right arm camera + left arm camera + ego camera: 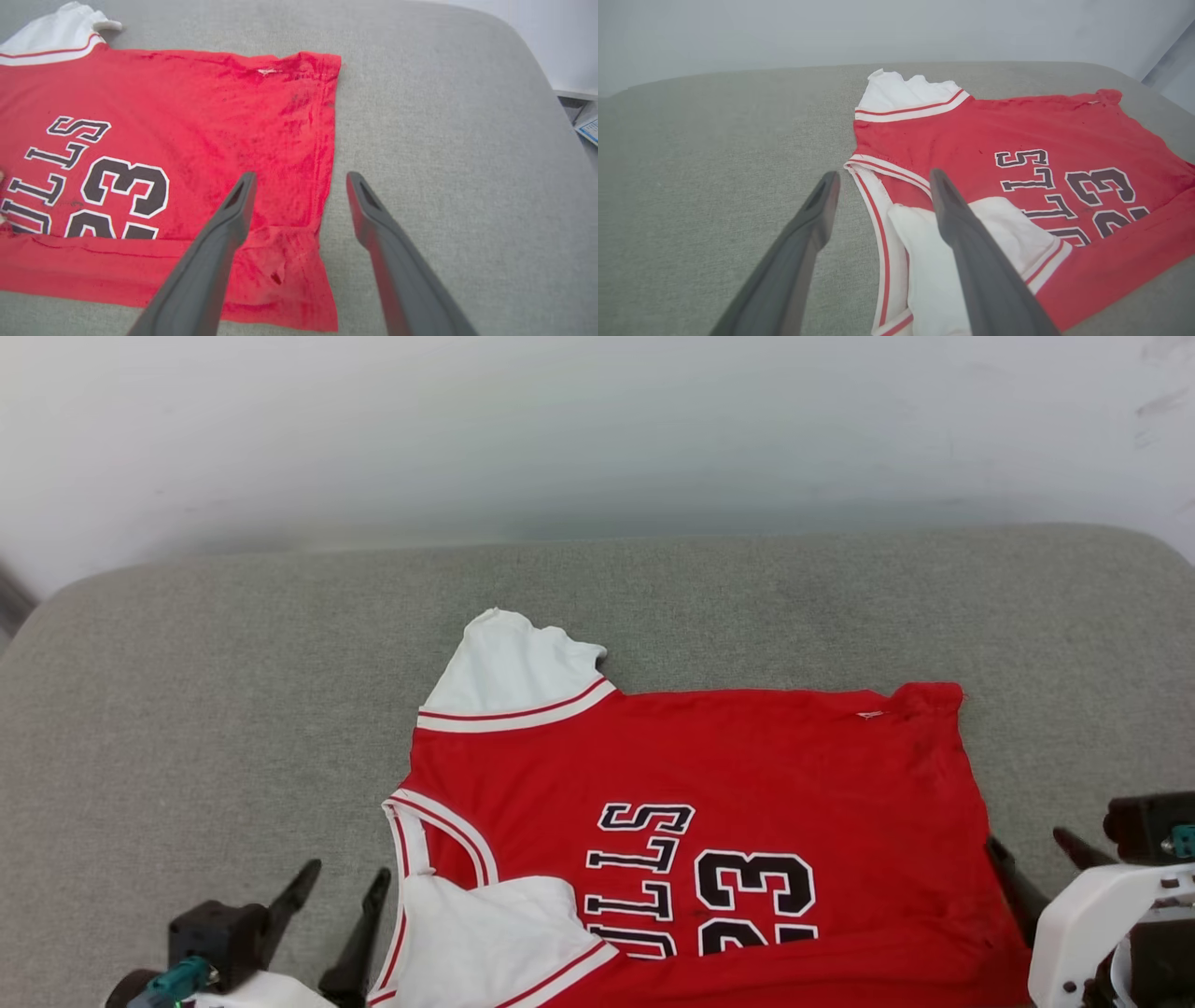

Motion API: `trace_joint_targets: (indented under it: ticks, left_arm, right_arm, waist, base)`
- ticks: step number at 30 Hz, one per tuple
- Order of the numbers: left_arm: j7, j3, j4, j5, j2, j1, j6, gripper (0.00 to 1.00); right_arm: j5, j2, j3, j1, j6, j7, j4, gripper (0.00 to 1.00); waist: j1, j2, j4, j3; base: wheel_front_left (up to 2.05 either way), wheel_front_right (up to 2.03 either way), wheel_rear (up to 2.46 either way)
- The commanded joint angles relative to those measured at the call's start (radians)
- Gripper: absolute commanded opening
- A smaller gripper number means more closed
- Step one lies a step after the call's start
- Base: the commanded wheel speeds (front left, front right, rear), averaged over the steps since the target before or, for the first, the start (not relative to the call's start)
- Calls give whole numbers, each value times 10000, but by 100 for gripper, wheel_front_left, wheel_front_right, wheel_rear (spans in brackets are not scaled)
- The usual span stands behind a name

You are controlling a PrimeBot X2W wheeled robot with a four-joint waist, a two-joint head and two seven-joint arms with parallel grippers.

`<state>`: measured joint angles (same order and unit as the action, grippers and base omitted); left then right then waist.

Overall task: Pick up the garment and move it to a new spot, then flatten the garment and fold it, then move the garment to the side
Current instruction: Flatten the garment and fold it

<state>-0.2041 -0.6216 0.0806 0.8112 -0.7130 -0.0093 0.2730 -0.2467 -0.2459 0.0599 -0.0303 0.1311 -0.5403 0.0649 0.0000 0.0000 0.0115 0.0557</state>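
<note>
The garment, a red jersey with white sleeves and black lettering with "23", lies spread on a grey cushion. Its near strip is folded over onto the body, and the near white sleeve lies on the red front. My left gripper stands open beside the striped collar, with one finger over the folded sleeve and the other over bare cushion. My right gripper is open at the hem end. In the right wrist view my right gripper straddles the hem edge. Neither gripper holds anything.
The grey cushion extends well beyond the garment to the left, far side and right. A pale wall rises behind it. Past the cushion's rounded right edge, a bit of floor with a paper item is visible.
</note>
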Motion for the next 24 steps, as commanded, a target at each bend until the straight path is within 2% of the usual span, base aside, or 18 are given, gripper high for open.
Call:
trace_joint_targets:
  ticks: [1,6,9,13,16,19,24]
  left_arm:
    - [-168,118,2,-76,72,-118,24,100]
    - [-582,934,240,-503,546,-109,-66,100]
    - [-618,1770,538,-861,1014,56,-156,100]
    - [-613,2678,724,-1417,1539,397,-522,100]
    - [-615,3155,713,-1732,1834,458,-842,100]
    - [-609,3588,638,-1888,2102,686,-1110,100]
    - [-581,3671,387,-2123,1927,393,-1626,100]
  right_arm:
    - [-19,-44,-36,76,-7,266,58,100]
    - [-99,159,-287,346,-7,1922,379,100]
    - [-119,296,-404,489,-7,2855,546,100]
    - [-5,571,-523,535,-7,3948,686,100]
    - [265,639,-565,529,-9,4442,702,100]
    - [196,1014,-571,510,-6,4728,702,100]
    - [413,1285,-503,571,-7,4904,794,100]
  waist:
    - [0,0,-13,-59]
    - [0,0,-86,-186]
    - [0,0,-184,-184]
    - [0,0,-314,-97]
    - [0,0,-447,-14]
    - [0,0,-603,0]
    - [0,0,-871,237]
  base:
    - [0,0,0]
    - [0,0,0]
    - [0,0,0]
    - [0,0,0]
    - [0,0,0]
    - [0,0,0]
    - [0,0,0]
